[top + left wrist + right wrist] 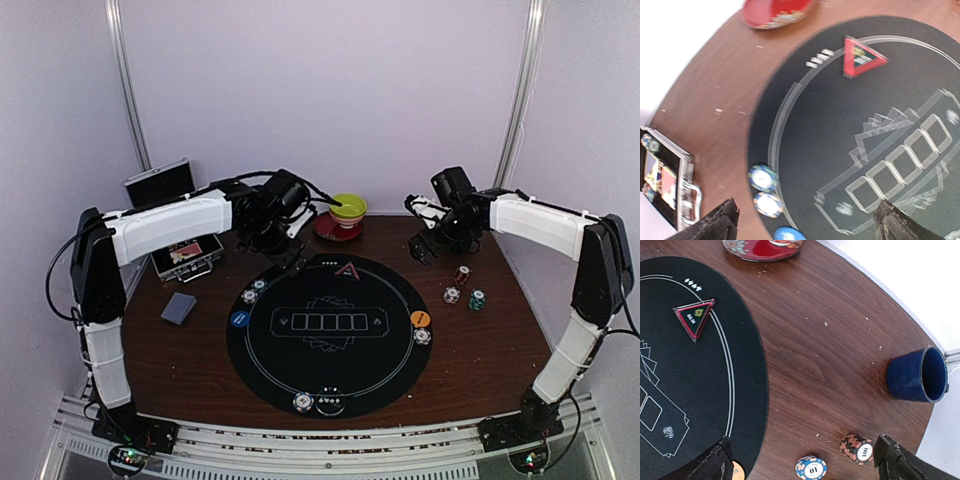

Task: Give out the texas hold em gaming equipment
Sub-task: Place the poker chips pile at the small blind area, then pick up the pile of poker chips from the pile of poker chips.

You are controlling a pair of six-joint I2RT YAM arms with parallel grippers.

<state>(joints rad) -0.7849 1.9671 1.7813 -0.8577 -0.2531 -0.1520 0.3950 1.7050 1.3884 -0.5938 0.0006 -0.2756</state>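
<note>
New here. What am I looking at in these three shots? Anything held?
Two robot arms are bolted at a brown table's near edge: the left arm and the right arm. The wide picture comes from a fixed camera above and behind them. The other two come from a camera on each wrist; the dark shapes in their bottom corners are that arm's own jaws. On the table lies a black mat with poker chips, a blue disc and an orange disc at its rim. Beside it: loose chips, a card deck, an open case, a bowl and a blue mug. Both pairs of jaws stand open and hold nothing.
</note>
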